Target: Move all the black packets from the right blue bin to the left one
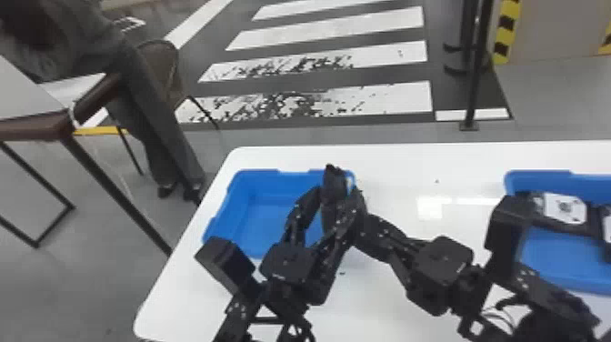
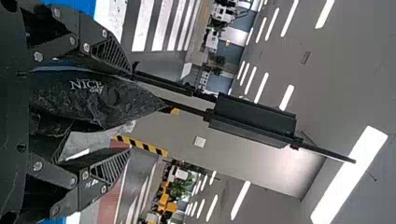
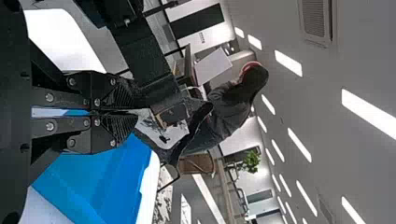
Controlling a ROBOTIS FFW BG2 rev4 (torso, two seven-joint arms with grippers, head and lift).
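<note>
Inside right bin (image 1: 563,264), black packets (image 1: 565,209)

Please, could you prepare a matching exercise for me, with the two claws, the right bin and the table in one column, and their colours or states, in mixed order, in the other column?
1. Left claw
2. Right claw
3. Right bin
4. Table

A. White
B. Fingers apart, a packet between them
C. Fingers closed
D. Blue, with packets inside

Pairs: 1-B, 2-C, 3-D, 4-A
</note>
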